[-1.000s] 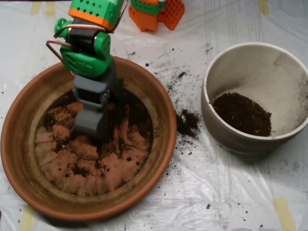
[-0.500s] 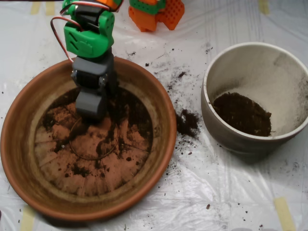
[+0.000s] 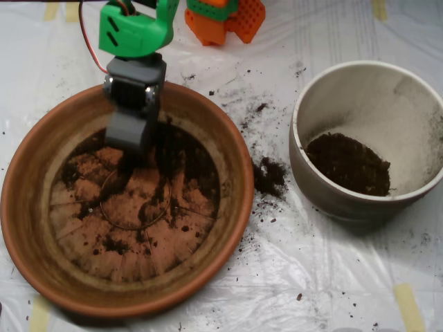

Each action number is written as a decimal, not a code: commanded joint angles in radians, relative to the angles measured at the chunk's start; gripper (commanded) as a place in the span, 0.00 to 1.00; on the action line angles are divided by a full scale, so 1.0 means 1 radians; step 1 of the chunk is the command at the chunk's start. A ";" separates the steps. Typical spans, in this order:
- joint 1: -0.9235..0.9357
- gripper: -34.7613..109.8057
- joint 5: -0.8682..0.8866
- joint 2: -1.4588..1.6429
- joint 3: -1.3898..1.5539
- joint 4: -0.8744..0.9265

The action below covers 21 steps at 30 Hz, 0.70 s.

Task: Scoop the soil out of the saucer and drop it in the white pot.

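The scoop [image 3: 128, 135], apparently closed, sits low over the saucer [image 3: 41, 228], positioned above remaining soil [image 3: 183, 159] beside it.

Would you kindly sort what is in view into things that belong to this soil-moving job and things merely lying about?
Part of the job:
- pincer
- soil
- saucer
- white pot

Lying about:
- orange plastic part
- spilled soil clump on the plastic sheet
- yellow tape strips
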 commanded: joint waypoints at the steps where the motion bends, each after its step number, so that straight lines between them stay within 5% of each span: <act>1: -0.057 0.24 0.037 0.215 -0.032 0.066; 9: -0.249 0.24 0.127 0.436 -0.112 0.264; 21: -0.561 0.24 0.156 0.259 -0.543 0.460</act>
